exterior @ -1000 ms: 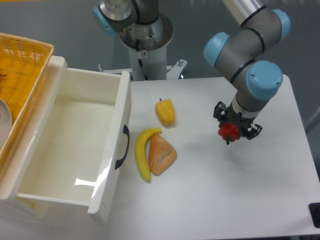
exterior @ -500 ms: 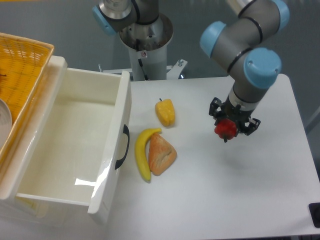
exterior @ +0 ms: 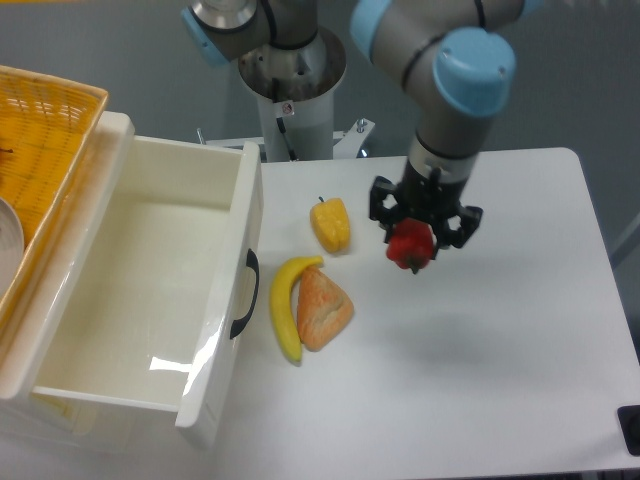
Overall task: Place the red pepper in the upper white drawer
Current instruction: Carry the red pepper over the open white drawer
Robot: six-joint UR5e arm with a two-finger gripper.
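My gripper (exterior: 413, 238) is shut on the red pepper (exterior: 410, 246) and holds it in the air above the white table, right of the yellow pepper (exterior: 331, 225). The upper white drawer (exterior: 140, 290) stands pulled open at the left, its inside empty, with the black curved handle (exterior: 244, 294) on its front panel facing the table. The gripper is well to the right of the drawer.
A banana (exterior: 284, 308) and an orange-tan bread wedge (exterior: 322, 309) lie side by side between the drawer and the gripper. A yellow woven basket (exterior: 40, 150) sits above the drawer at the far left. The arm's base post (exterior: 294, 90) stands at the table's back.
The gripper has carried the red pepper to the left and slightly up, from the table's right side toward the yellow pepper. The other objects have not moved.
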